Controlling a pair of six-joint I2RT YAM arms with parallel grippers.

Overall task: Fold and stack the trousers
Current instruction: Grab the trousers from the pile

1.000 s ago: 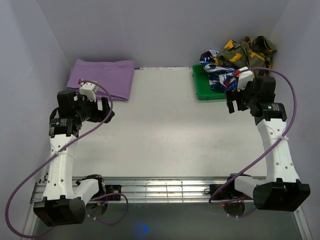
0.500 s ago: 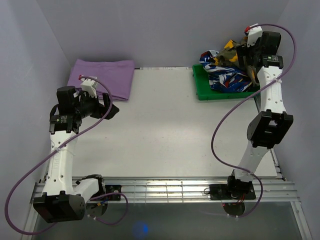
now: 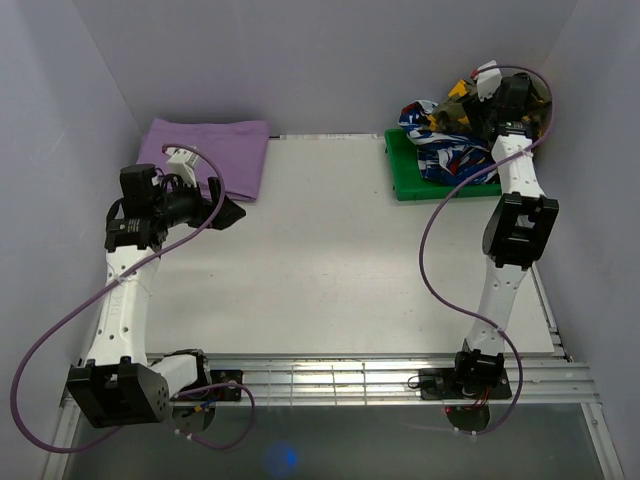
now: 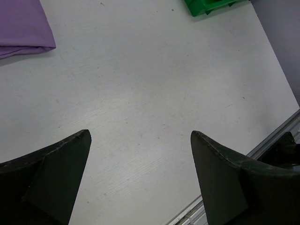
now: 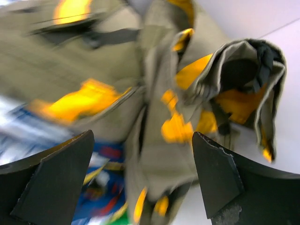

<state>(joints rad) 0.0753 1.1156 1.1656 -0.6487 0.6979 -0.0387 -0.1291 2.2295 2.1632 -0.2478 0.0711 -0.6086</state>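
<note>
Nothing is folded yet: the trousers (image 5: 178, 117) lie crumpled just ahead of the spread, empty right fingers (image 5: 51, 183), while the left fingers (image 4: 220, 178) hang equally spread above the tabletop (image 4: 140, 84).

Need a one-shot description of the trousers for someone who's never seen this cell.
Go to the far right corner of the white table, where a green bin sits. The trousers are the crumpled heap at the bin's far edge, deepest in that corner. Their olive, orange-yellow and black camouflage sets them apart from the blue, white and red garment in front and the plain purple cloth far left.
</note>
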